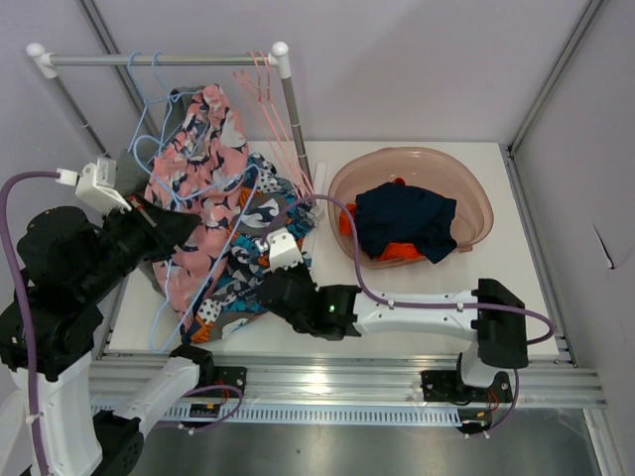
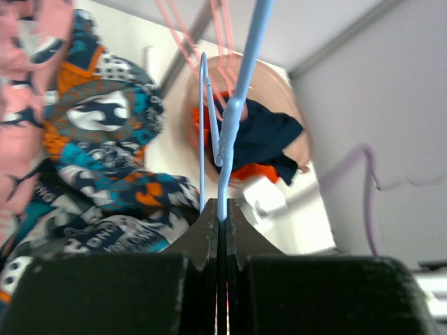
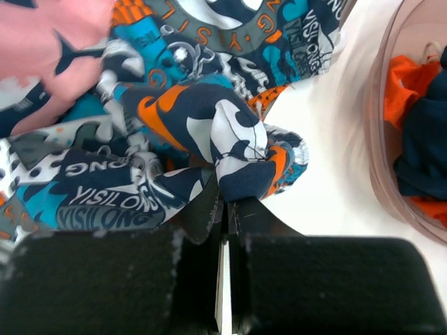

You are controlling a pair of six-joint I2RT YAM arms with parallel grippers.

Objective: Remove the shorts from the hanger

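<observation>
A light blue wire hanger (image 1: pixel 213 243) leans from the rack down toward the table's front left. Patterned navy, teal and orange shorts (image 1: pixel 253 233) drape beside it, partly under pink patterned shorts (image 1: pixel 203 159). My left gripper (image 1: pixel 179 226) is shut on the blue hanger's wire (image 2: pixel 230 132), which runs up from between my jaws. My right gripper (image 1: pixel 266 290) is shut on a fold of the patterned shorts (image 3: pixel 234 150) well above the table. The pink shorts show at the upper left of the right wrist view (image 3: pixel 49 42).
A white rack (image 1: pixel 159 58) with pink hangers (image 1: pixel 283 119) and more blue hangers stands at the back left. A translucent pink basin (image 1: pixel 476 198) holding navy and orange clothes (image 1: pixel 407 223) sits at the right, also in the left wrist view (image 2: pixel 181 91).
</observation>
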